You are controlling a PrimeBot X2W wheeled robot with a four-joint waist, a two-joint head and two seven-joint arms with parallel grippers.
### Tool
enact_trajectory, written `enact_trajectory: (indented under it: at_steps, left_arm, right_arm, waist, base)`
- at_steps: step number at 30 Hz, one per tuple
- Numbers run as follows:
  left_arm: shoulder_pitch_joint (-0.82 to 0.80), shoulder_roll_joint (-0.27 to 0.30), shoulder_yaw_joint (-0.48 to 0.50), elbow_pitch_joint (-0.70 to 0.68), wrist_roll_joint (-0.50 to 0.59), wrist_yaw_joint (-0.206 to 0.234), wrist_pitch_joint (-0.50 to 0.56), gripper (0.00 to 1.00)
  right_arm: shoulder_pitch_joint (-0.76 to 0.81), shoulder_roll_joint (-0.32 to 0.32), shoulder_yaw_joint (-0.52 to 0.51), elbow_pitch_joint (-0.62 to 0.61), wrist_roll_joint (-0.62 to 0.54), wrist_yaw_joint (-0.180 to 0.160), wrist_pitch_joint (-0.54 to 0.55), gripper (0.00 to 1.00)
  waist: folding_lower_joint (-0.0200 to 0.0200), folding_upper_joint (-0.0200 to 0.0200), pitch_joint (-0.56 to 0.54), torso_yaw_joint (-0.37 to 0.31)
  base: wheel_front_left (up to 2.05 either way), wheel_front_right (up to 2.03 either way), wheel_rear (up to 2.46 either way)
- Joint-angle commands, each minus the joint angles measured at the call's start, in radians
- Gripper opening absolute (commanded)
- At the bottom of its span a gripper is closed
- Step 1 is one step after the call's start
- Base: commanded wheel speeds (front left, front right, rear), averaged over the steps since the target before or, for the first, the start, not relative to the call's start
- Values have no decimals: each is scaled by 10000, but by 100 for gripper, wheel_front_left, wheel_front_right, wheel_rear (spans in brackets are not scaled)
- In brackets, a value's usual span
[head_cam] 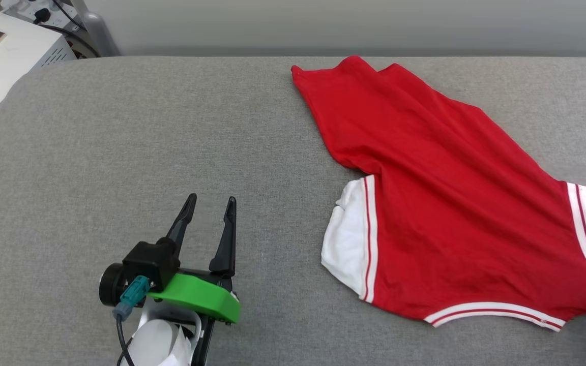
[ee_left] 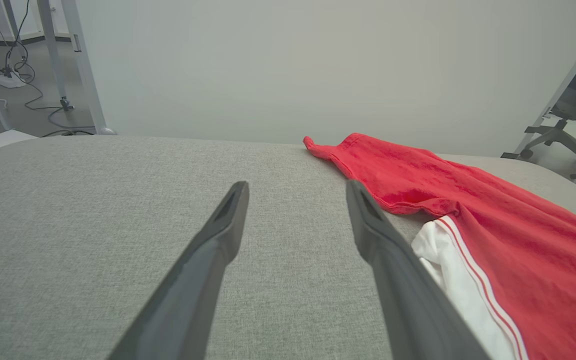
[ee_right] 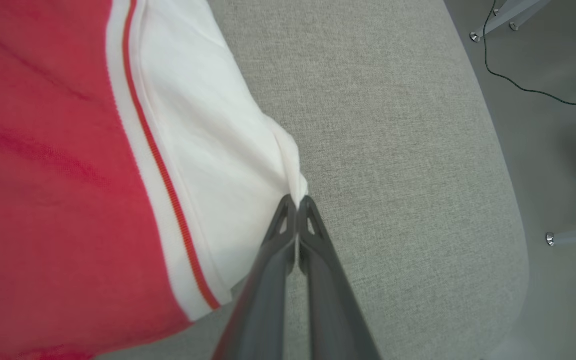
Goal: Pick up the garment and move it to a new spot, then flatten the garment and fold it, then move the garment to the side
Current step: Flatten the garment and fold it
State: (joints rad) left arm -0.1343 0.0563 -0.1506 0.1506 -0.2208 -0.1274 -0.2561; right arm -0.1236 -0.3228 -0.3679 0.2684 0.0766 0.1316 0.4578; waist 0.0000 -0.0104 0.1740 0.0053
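The garment (head_cam: 450, 193) lies on the right half of the grey padded table (head_cam: 145, 142), spread on a slant with plain red cloth facing up. Its narrow red end reaches toward the far edge, and its wider end, with the striped neckline trim (head_cam: 491, 310), lies toward the near side. The inner sleeve (head_cam: 346, 239), white with red-and-white striped trim, sits crumpled against the red body and faces the middle of the table. The outer sleeve (ee_right: 208, 125) stretches toward the table's right edge. The right claw (ee_right: 298, 200) has its two dark fingers pressed together, pinching the tip of that outer sleeve, and the white cloth draws to a point at the fingertips. The left claw (head_cam: 211, 198) is over bare table at the near left, well apart from the garment, with its fingers spread wide and nothing between them. In the left wrist view the inner sleeve lies just beside its right-hand finger. A white box (head_cam: 3, 56) with cables stands off the table's far left corner.
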Motion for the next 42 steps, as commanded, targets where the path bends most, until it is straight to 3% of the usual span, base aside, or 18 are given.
enact_trajectory:
  at_steps: [1,2,3,11,17,25,30,37,42]
  left_arm:
    - [-31,-10,-29,52,-3,-25,-57,100]
    - [-47,-3,-60,96,-17,-26,-57,100]
    - [-53,3,-73,118,-27,-26,-57,100]
    - [30,54,-252,273,-135,-30,-57,100]
    - [233,49,-333,235,-276,-31,-57,100]
    - [181,263,-1089,288,-399,-32,319,100]
    - [-530,317,-1663,153,-504,-31,2479,100]
    - [-1958,680,-2772,150,-699,-32,6960,100]
    - [-2922,777,-2917,190,-558,66,8423,100]
  right_arm:
    - [41,23,-135,150,-263,-9,-295,22]
    - [-7,64,-172,270,-471,-9,-564,49]
    - [-52,121,-220,348,-549,-9,-709,100]
    - [-679,749,232,144,-684,-9,-3244,100]
    - [-503,1500,612,-1090,-346,-9,-5144,100]
    - [435,2500,832,-2582,-428,-9,-6360,100]
    - [682,2687,963,-3238,-446,-9,-6365,100]
    - [533,2721,1398,-3511,-230,-9,-6288,100]
    - [343,2723,1699,-3527,-4,-9,-6422,100]
  waist:
    - [0,104,33,-37]
    - [0,104,31,-56]
    - [0,104,23,-73]
    - [0,104,-372,-323]
    - [0,104,-721,-507]
    - [0,104,-685,-730]
    - [0,104,-436,-859]
    - [0,104,197,-1142]
    - [0,104,697,-1430]
  base:
    - [0,0,0]
    - [0,0,0]
    - [0,0,0]
    - [0,0,0]
    - [0,0,0]
    - [0,0,0]
    - [0,0,0]
    - [0,0,0]
    - [0,0,0]
